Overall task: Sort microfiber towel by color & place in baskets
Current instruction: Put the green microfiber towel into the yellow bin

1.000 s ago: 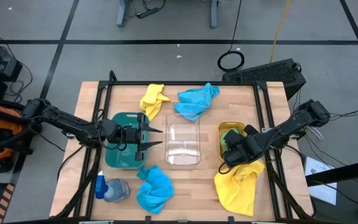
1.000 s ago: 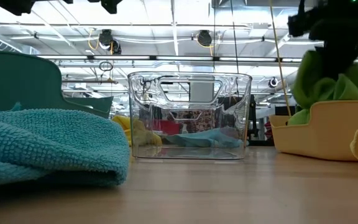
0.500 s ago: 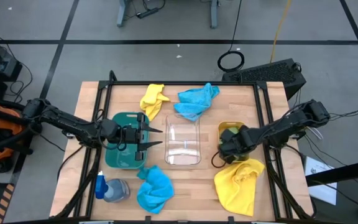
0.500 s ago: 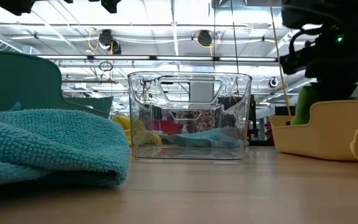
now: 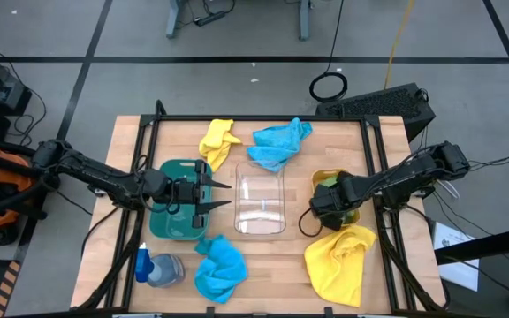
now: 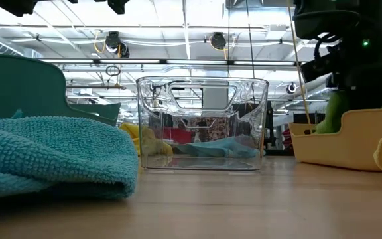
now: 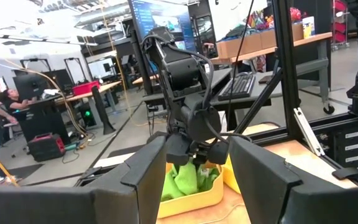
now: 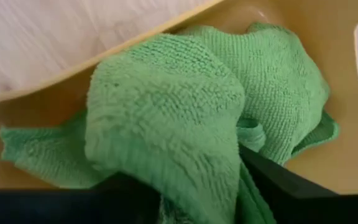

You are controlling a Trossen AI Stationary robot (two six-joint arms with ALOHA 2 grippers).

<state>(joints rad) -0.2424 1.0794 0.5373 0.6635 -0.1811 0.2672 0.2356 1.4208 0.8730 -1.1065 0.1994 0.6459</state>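
My right gripper (image 5: 325, 206) reaches down into the orange-yellow basket (image 5: 322, 180), opening around a green towel (image 5: 330, 192) that bulges between its fingers in the right wrist view (image 8: 166, 124). My left gripper (image 5: 224, 195) is open and hovers level over the near right part of the dark green basket (image 5: 170, 221), fingers pointing at the clear basket (image 5: 262, 205). The clear basket stands on the table between the other two. In the low view the green towel (image 6: 333, 113) shows just above the yellow basket's wall (image 6: 350, 136). My right gripper has a bunched hump of the green towel (image 8: 185, 168) between its two parting fingers (image 8: 278, 180), coming from above and pointing down into the basket. The towel's loose ends (image 8: 36, 155) spread slack on the orange-yellow basket's floor.
A yellow towel (image 5: 338, 265) lies just near the orange-yellow basket, another (image 5: 217, 141) at the far edge beside a blue towel (image 5: 279, 141). A second blue towel (image 5: 219, 268) and a blue-capped spray bottle (image 5: 153, 268) sit near the green basket. A black frame rims the table.
My right gripper has come down and shifted a little toward the table's far left, and is now opening. The green towel, held high above the orange-yellow basket a second ago, has sunk into it; only its top shows over the wall in the low view.
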